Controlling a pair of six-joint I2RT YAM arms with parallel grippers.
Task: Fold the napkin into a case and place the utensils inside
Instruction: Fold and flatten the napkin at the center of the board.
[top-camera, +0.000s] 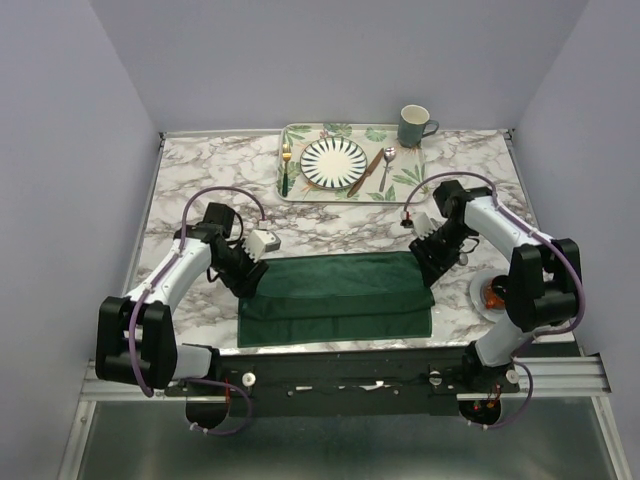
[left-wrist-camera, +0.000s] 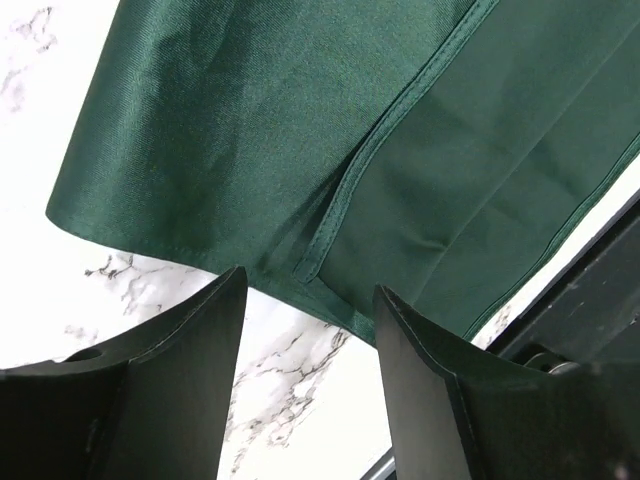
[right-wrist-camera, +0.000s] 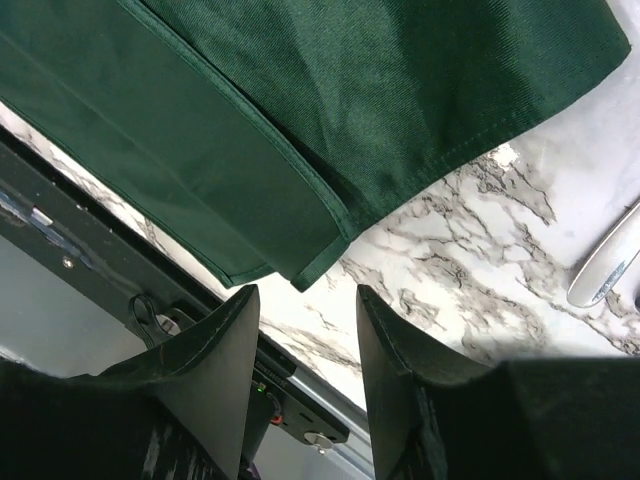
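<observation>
- From the top camera we see the dark green cloth napkin (top-camera: 335, 298) lying folded into a wide band. It sits near the front edge of the marble-patterned tabletop (top-camera: 200, 190), between the two arms.
- Only this view shows the leaf-patterned tray (top-camera: 405, 190) at the far side, carrying the striped round plate (top-camera: 334, 162). The slim gold fork (top-camera: 287, 160) lies left of the plate, and the copper-brown knife (top-camera: 365, 172) and silver spoon (top-camera: 387, 162) lie right of it. A grey-green mug (top-camera: 415, 126) stands on the tray's far right corner.
- The left wrist camera shows us the napkin's stitched hem, where one layer overlaps another.
- The right wrist camera shows a layered corner of the napkin, and a pale rounded object (right-wrist-camera: 605, 265) at the frame's edge that we cannot identify.
- The left tool (left-wrist-camera: 310, 340) is released, its fingers well apart with nothing between them, over the napkin's left end.
- The right tool (right-wrist-camera: 305, 340) is likewise released and empty, just off the napkin's right corner.
</observation>
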